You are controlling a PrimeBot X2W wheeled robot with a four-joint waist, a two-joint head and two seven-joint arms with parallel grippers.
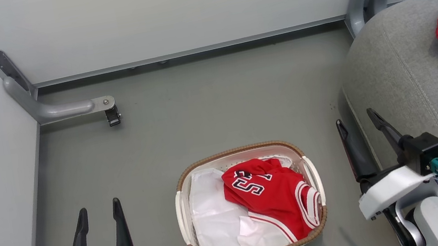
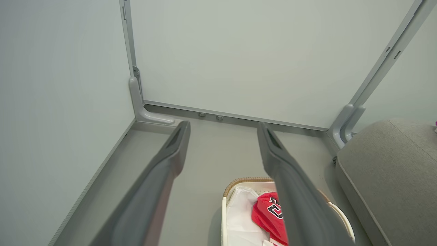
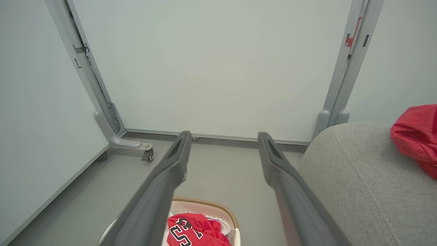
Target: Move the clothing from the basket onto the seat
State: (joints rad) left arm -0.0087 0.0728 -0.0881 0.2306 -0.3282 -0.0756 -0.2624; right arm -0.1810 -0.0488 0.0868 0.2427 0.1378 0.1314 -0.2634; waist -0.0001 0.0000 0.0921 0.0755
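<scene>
Red jersey (image 1: 275, 193) in the basket (image 1: 241, 149), likely best pinched at its raised fold, is flanked by left gripper (image 1: 98, 206) and right gripper (image 1: 355, 118), fingers spread.

Head cam looks steeply down at grey floor (image 1: 199, 113); wrist cams sit lower, facing fwd toward pale wall panel (image 2: 239, 58). All share oval white brown-rimmed basket (image 1: 233, 152) & grey fabric seat (image 1: 411, 77).
</scene>
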